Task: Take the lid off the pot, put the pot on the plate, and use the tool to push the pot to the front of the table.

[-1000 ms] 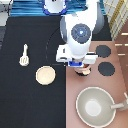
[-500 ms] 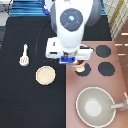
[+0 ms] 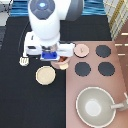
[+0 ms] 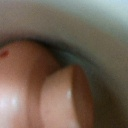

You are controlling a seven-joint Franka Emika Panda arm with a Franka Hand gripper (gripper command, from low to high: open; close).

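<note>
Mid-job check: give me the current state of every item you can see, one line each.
lid: off the pot, lying on the stove on top of a burner.
pot: uncovered, held in the air, mostly hidden under the gripper, not on the plate.
plate: bare, flat on the table.
tool: lying on the table, partly hidden behind the arm.
gripper: raised, holding the pot.
grey sink: nothing in it.

the gripper (image 3: 54,59), holding the pot (image 3: 62,63) up, hides most of it (only a pinkish edge shows in the exterior view), the tool (image 3: 22,61) is half covered by the arm, and the wrist view is blurred.
</note>
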